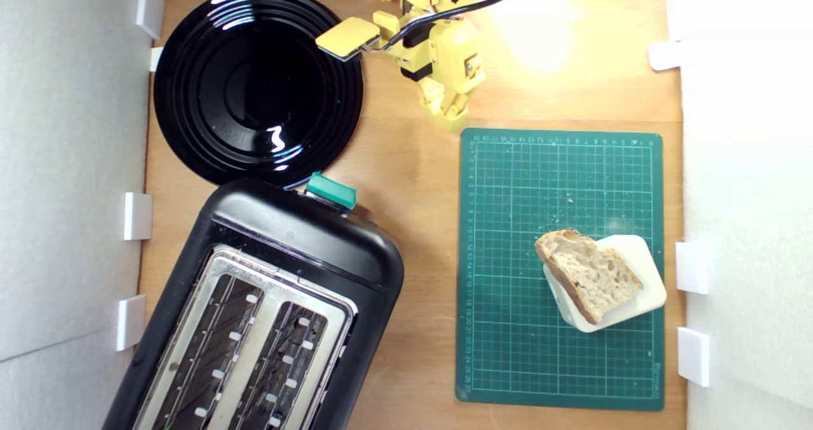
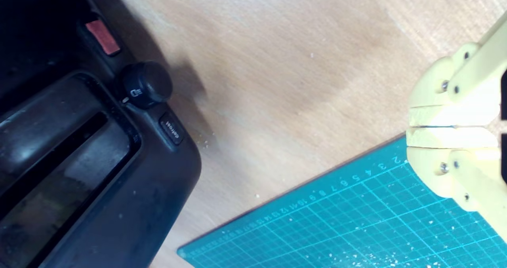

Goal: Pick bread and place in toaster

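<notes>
The bread (image 1: 591, 273), a tan holey slice with brown crust, lies on a cream rounded block (image 1: 635, 290) on the green cutting mat (image 1: 508, 328), at the exterior view's right. The glossy black toaster (image 1: 267, 315) with silver top, two wire-guided slots and a teal lever knob (image 1: 330, 190) stands at the lower left. My yellow gripper (image 1: 450, 120) hangs at the top centre, just above the mat's far edge, well away from the bread. In the wrist view its fingers (image 2: 447, 115) are pressed together with nothing between them, and the toaster's side (image 2: 99, 161) shows beside the mat (image 2: 356, 228).
A round black plate (image 1: 257, 87) lies beyond the toaster at the exterior view's upper left. White walls with small white brackets (image 1: 136, 216) line both sides of the wooden table (image 1: 419, 227). Crumbs are scattered on the mat.
</notes>
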Controlling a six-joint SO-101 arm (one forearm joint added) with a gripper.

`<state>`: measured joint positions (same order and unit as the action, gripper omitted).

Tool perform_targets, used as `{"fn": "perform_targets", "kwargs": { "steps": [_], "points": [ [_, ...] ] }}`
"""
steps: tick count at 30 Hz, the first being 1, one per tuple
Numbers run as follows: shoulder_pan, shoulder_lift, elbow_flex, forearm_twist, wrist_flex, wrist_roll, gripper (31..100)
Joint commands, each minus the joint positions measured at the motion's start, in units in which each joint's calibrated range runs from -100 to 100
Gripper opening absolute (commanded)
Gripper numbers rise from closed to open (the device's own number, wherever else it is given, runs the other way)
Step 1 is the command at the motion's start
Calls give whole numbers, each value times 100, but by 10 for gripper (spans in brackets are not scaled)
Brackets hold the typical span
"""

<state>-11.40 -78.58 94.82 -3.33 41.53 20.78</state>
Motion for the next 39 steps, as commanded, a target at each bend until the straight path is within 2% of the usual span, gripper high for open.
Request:
{"fn": "perform_targets", "kwargs": {
  "steps": [1,6,13,17,23,28,29,31,32,35,38,39],
  "points": [
    [-13,520,-871,-184,-364,28,388],
    [-93,1627,-1597,-437,-680,28,391],
    [-254,3307,-1534,-519,-2984,12,391],
    [-319,4064,-1534,-891,-3982,7,391],
    [-633,4913,-1516,-900,-5193,-35,391],
    [-786,5579,-1525,-709,-6089,-390,391],
    [-810,5712,-1525,-492,-6252,-453,391],
    [-786,6036,-1516,206,-6601,-809,391],
    [-778,6103,-1516,360,-6678,-893,391],
    [-762,6435,-1516,1385,-7130,-1296,391],
    [-762,6702,-1525,2146,-7352,-1662,391],
    [-762,6735,-1525,2291,-7352,-1719,391]
  ]
}}
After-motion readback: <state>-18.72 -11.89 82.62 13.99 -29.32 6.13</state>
